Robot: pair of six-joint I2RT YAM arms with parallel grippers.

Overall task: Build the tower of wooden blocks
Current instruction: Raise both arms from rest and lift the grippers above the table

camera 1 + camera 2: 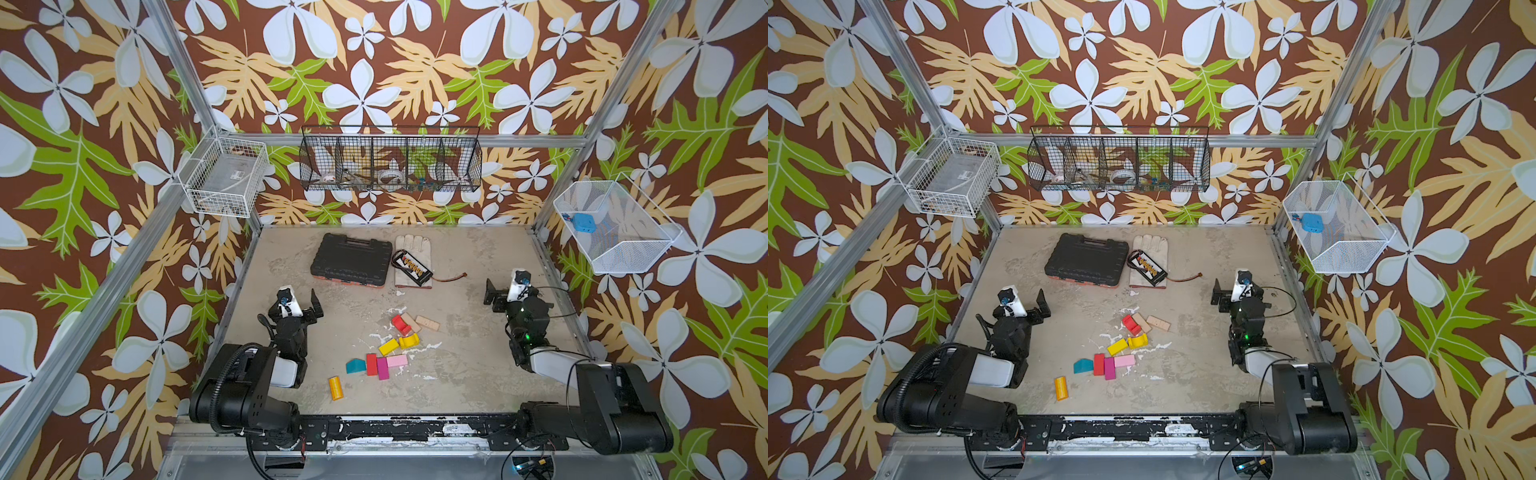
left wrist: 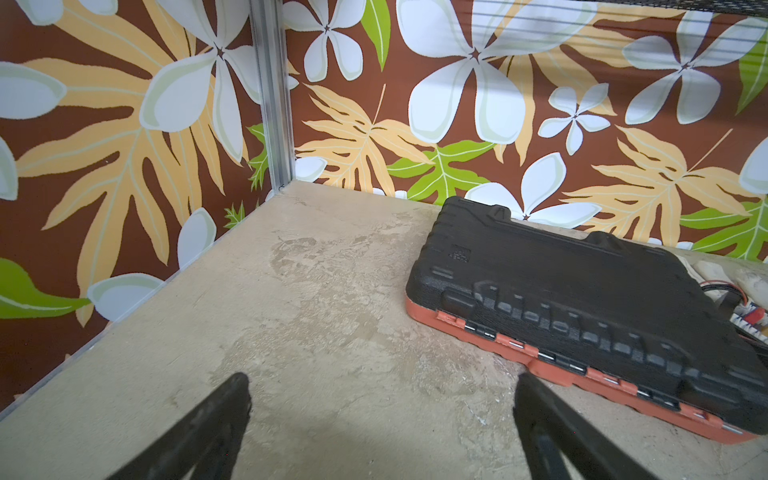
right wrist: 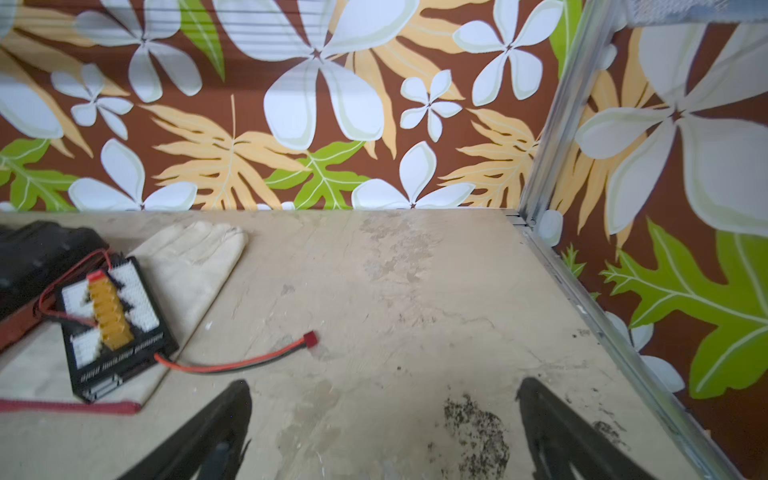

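The wood blocks [image 1: 384,353] lie loose in a scattered patch near the middle of the counter [image 1: 457,374], seen in both top views, each resting on the surface rather than on another block. At the far end of the patch a red arch [image 1: 400,324] sits against a tan block [image 1: 411,322], with a second tan block [image 1: 427,323] just beside it. Nearer the robot, a yellow rectangle [image 1: 388,346] and a yellow arch [image 1: 408,341] lie close together. Below them a teal wedge [image 1: 355,366], a red rectangle [image 1: 371,364], a magenta rectangle [image 1: 382,368] and a pink rectangle [image 1: 397,360] sit in a tight row, touching or nearly so. An orange cylinder [image 1: 335,387] lies on its side, apart from the rest and closest to the robot's base. The left gripper [image 2: 382,382] hangs to the left of the patch, well apart from it, its jaws spread wide with only bare counter between them. The right gripper [image 3: 384,386] is on the opposite side, also well clear of the blocks, jaws wide apart and holding nothing. Toward the back wall lies a closed black case [image 1: 352,259], and just beside it a pale glove [image 1: 413,249] with a small connector board [image 1: 412,264] resting on it, a red-and-black wire [image 3: 237,363] trailing off onto the counter.
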